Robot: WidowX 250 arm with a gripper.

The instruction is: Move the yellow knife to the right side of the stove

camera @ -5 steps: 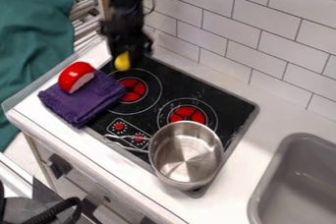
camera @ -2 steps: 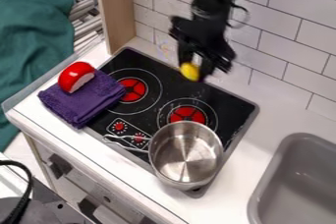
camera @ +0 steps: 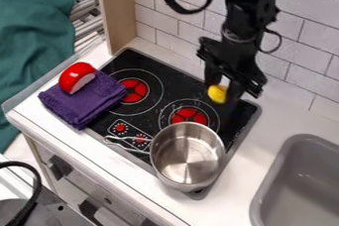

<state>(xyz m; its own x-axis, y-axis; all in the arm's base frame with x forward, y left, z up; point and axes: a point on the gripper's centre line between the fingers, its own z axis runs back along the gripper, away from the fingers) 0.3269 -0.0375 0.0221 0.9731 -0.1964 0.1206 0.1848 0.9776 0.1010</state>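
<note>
1. Shines as smooth bare metal on the saucepan [camera: 187, 155].
2. Looks like thick, rough, matt cloth on the purple towel [camera: 83, 102].
3. Gleams like smooth plastic on the red toy vegetable [camera: 75, 76].
4. Looks smooth and plastic on the yellow knife [camera: 216, 94].
5. Looks glassy on the stovetop [camera: 169, 79].
6. Resembles matt wood on the upright panel [camera: 117, 9].
7. Looks smooth and matt in the sink [camera: 301, 190].

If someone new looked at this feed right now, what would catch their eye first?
Probably the bright red toy on the folded purple cloth, at the left edge of the stove. Next, the shiny steel pot at the stove's near edge, and the yellow piece held in the black gripper above its far right part.
</note>
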